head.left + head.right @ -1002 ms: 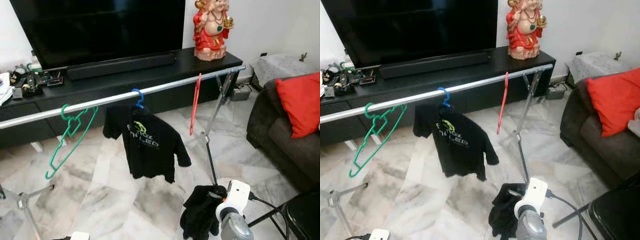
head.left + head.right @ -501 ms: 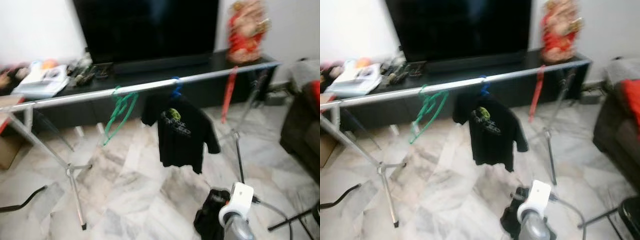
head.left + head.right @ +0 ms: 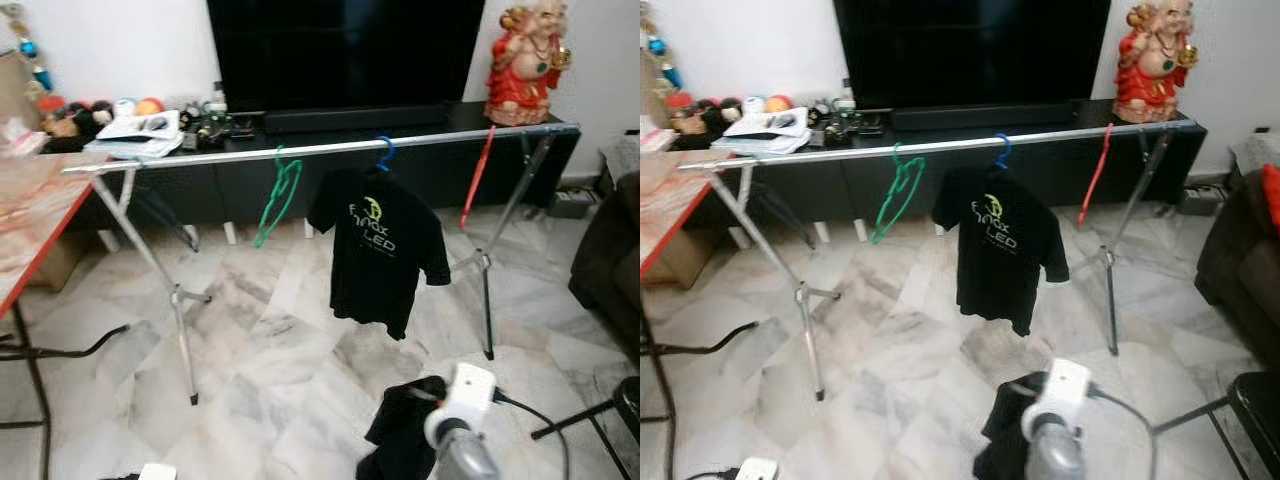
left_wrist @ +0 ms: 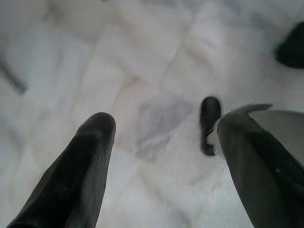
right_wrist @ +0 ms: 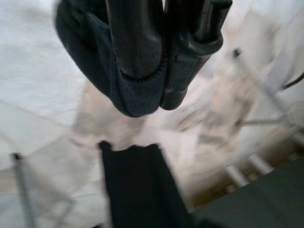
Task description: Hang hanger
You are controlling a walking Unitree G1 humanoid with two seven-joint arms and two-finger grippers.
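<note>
right pincer (image 5: 156, 71): fingers closed tight on dark cloth (image 3: 405, 435), held low over the floor
left pincer (image 4: 161, 137): fingers spread wide, holding nothing, aimed at the marble floor (image 3: 270, 350)
rail (image 3: 320, 150): carries green hanger (image 3: 277, 195), blue hanger (image 3: 384, 152) with black shirt (image 3: 377, 250), red hanger (image 3: 476, 175)
room: TV (image 3: 345, 50) behind, tabletop (image 3: 30, 215) at left
unclear: whether the cloth hides a hanger

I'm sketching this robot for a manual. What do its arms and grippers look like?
The right arm is a silver tube with a white boxy wrist block and a black cable running off it. The left gripper and right gripper each have two long, rounded black fingers, with a matte, slightly textured surface.
</note>
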